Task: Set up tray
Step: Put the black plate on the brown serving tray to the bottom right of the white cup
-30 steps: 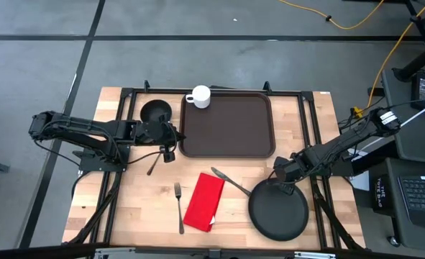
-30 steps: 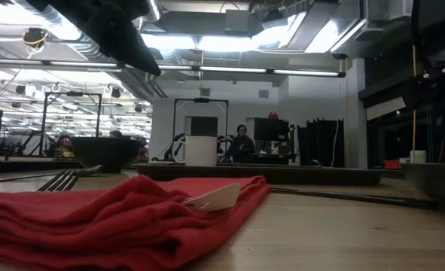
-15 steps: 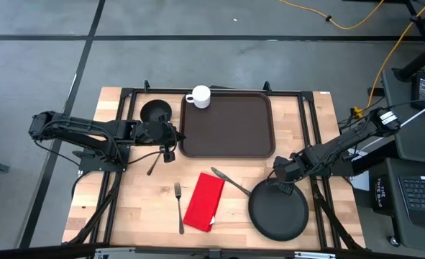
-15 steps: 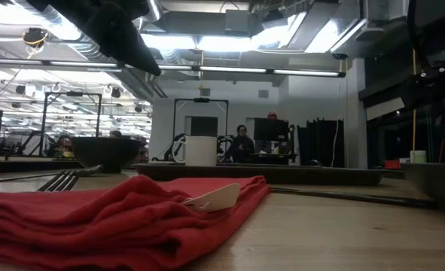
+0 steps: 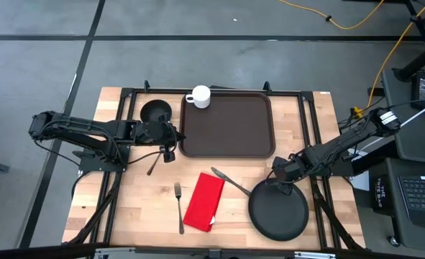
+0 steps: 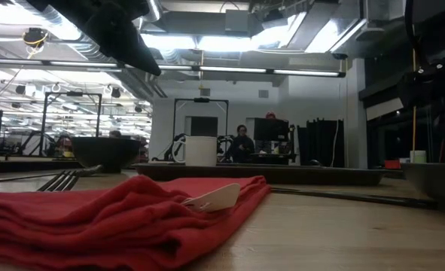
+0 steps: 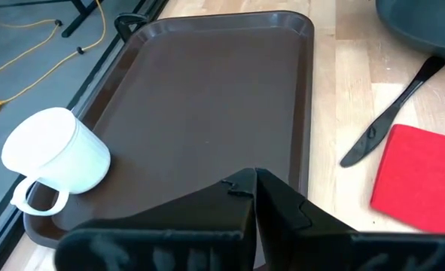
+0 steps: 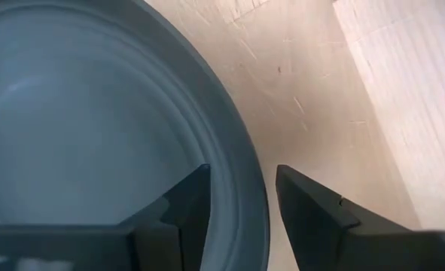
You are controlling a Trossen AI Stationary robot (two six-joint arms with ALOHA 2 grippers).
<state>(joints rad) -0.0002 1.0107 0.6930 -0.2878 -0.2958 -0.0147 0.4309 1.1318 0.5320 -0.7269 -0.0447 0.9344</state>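
Counted from the high view: one tray (image 5: pixel 228 124), one mug (image 5: pixel 199 96), one bowl (image 5: pixel 155 111), one plate (image 5: pixel 278 213), one napkin (image 5: pixel 204 201), one fork (image 5: pixel 179 206), one knife (image 5: pixel 230 181), and what looks like one spoon (image 5: pixel 153 164) lying by the left gripper (image 5: pixel 170 136). No brand, label or writing can be read on any of them.

The tray lies on the table (image 5: pixel 144 208) toward its far edge, middle, with the mug standing in its far left corner and the bowl just beside its left rim. The napkin, fork and knife lie nearer, with the plate at the near right.

The left gripper sits at the tray's left rim; its wrist view shows its two fingers (image 7: pixel 230 218) pressed together, holding nothing, over the tray's near edge, and shows the mug's handle (image 7: pixel 35 202) and the knife's shape, which the high view barely gives. The right gripper (image 5: pixel 281 175) sits at the plate's far rim; only its wrist view shows the fingers (image 8: pixel 184 211) apart, straddling that rim, one over the plate and one outside it.

The low view alone shows the room behind and a seated person (image 6: pixel 242 143); it also shows a white tag (image 6: pixel 213 199) on the napkin's fold.
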